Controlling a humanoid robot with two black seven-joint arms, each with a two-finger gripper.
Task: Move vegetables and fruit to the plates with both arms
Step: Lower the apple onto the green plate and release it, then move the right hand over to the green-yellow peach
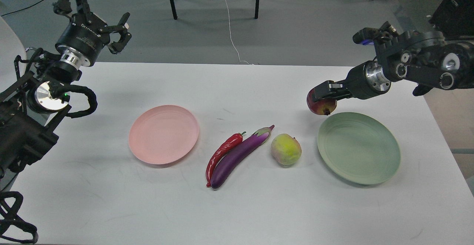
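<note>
White bench point(111, 200), all task items on it except one. Pink plate point(163, 134) left of centre, bare. Green plate point(358, 147) on the right, also bare. Between plates: chili point(223, 152) and eggplant point(242, 152) lying side by side, touching, both angled with stems toward upper right; chili on the left side of eggplant. Peach point(286, 149) just right of eggplant, apart from it, near green plate's left rim.

Right tool point(321, 97) clamped on pomegranate point(321, 106), crown tip pointing down. Held in the air just off green plate's far-left rim, not over plate centre; shadow visible on bench beneath. Right arm point(414, 67) entering from right edge, roughly level.

Left tool point(105, 24) raised past the bench's far-left corner, fingers point(122, 20) spread wide, holding nothing. Well apart from pink plate and everything else. Left arm point(48, 85) coming in from the left edge, cables looped at wrist.
</note>
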